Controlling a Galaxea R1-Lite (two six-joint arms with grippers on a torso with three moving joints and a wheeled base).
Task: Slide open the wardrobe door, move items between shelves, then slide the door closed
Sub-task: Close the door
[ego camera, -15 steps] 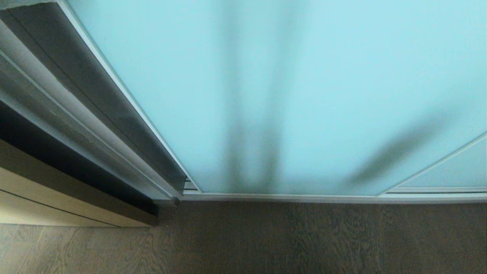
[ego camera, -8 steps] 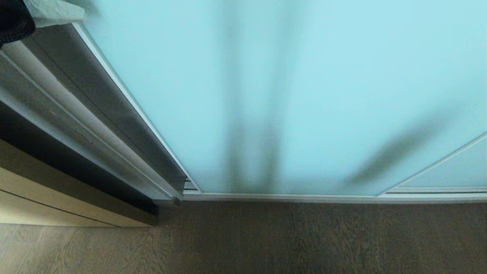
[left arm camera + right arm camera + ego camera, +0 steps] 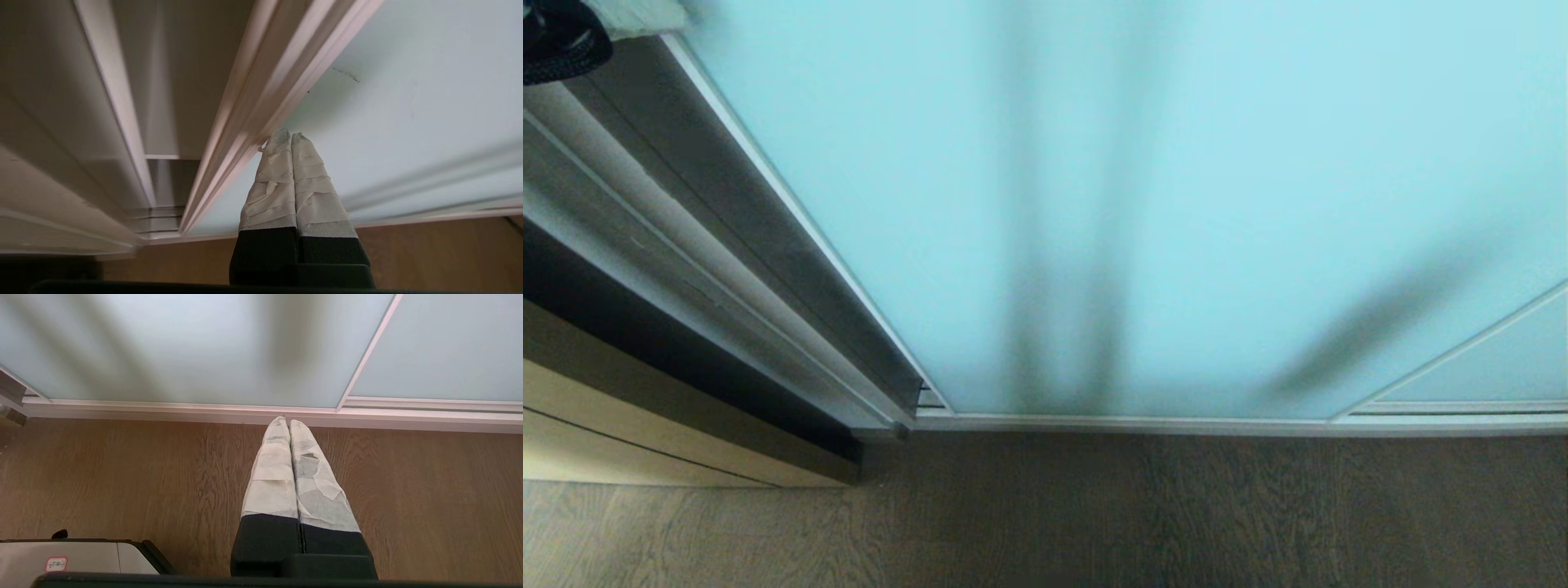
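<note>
Left gripper, mine: tape-wrapped fingers pressed flat together, clenched on nothing, tips at the silver frame edge of the sliding wardrobe door; whether they touch the metal I cannot quite tell. In the head view this gripper shows only as a black shape with a bit of pale tape at eleven o'clock. Door: smooth frosted aqua glass, a flat panel in a slim metal frame, its long axis upright, its bottom rail running from nine to three o'clock along the track. Floor: brown wood-grain boards, matte. Right gripper, mine: hangs low over the floor, wrapped fingers likewise shut and empty, pointing toward the door's bottom rail.
</note>
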